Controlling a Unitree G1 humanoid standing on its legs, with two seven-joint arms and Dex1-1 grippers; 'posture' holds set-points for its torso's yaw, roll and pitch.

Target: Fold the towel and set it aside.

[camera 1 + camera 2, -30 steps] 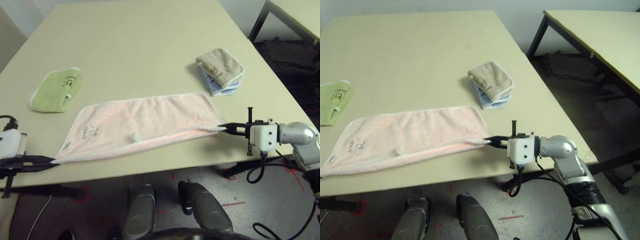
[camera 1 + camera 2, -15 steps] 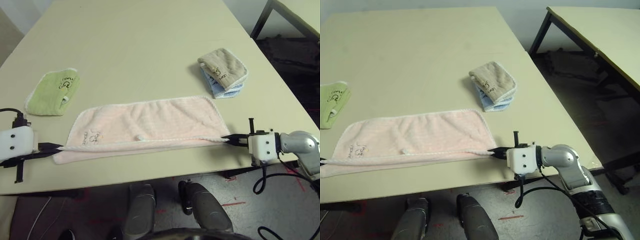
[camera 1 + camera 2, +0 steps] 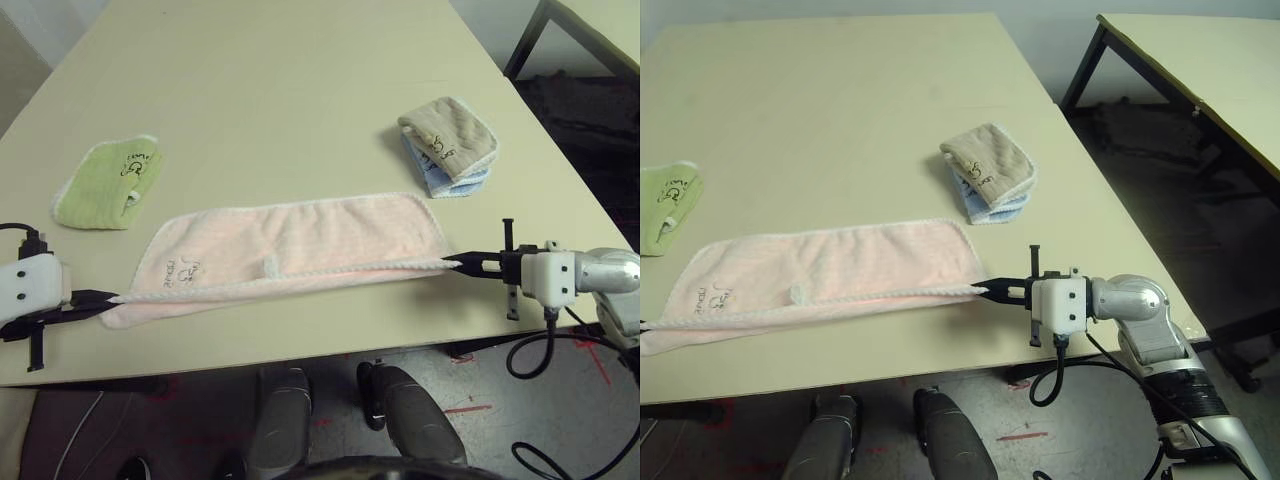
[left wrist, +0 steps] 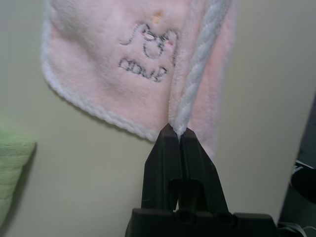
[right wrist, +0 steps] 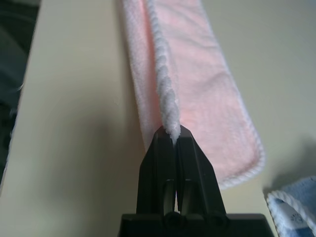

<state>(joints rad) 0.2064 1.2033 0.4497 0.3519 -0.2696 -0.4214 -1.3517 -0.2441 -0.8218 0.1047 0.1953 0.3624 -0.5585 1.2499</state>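
Observation:
The pale pink towel lies lengthwise near the table's front edge, with its dark script logo at the left end. Its near white-stitched edge is lifted and stretched taut between my two grippers, hanging over the lower layer. My left gripper is shut on the towel's near left corner; the left wrist view shows that corner's edging pinched at my left gripper. My right gripper is shut on the near right corner, with the twisted white edge running out from my right gripper.
A small light-green folded towel lies at the left, behind the pink one. Tan and blue folded towels are stacked at the right rear. The table's front edge runs close under the grippers. A second table stands to the right.
Both grippers have kept the towel's near edge raised off the table, pulling it taut. The head camera has also shifted slightly.

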